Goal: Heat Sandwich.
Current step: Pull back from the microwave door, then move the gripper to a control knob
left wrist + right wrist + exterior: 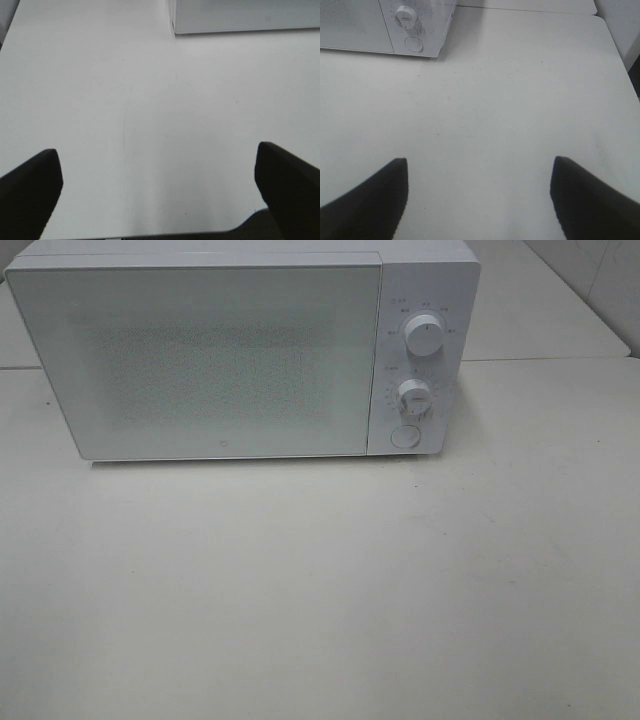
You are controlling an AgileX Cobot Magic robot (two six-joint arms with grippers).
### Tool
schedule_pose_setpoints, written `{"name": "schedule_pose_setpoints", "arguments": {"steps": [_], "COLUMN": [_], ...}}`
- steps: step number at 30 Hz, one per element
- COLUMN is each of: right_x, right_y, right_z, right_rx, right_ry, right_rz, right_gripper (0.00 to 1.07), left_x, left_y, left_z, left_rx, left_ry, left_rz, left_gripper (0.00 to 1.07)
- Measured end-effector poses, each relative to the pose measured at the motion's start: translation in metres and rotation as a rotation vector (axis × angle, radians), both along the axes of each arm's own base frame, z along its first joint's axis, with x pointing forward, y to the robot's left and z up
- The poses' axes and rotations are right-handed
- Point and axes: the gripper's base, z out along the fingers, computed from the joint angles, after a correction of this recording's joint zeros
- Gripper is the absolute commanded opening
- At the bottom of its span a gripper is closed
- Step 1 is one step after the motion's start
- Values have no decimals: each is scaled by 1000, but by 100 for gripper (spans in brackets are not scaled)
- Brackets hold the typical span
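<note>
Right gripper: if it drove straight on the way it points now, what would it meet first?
Likely just the bare table: nothing lies ahead of the open right gripper. The microwave stands off to one side of that line, though depth is unclear.

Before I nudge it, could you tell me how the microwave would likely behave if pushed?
The microwave is a wide, low box sitting flat on the table, so it probably would not tip. The table looks smooth, so it might slide under a firm push on its button. Its bulk suggests weight, so likely only slightly.
</note>
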Motion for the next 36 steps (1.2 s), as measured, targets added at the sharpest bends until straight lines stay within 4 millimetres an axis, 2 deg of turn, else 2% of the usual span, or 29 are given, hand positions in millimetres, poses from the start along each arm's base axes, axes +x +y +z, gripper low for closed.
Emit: {"name": "schedule_pose_setpoints", "arguments": {"steps": [11,36], "right_x": [0,0], "right_y": [0,0], "right_z": [0,0], "right_rx": [0,0], "right_ry": [0,0], "right_rz": [0,0], "right_gripper": [75,75], "left_x": [-20,-20], "left_y": [-1,-1], "left_z": [1,1], "left_rx": [6,6], "left_ry": [-142,-142], "left_rz": [-2,-2], "left_gripper": [100,100]}}
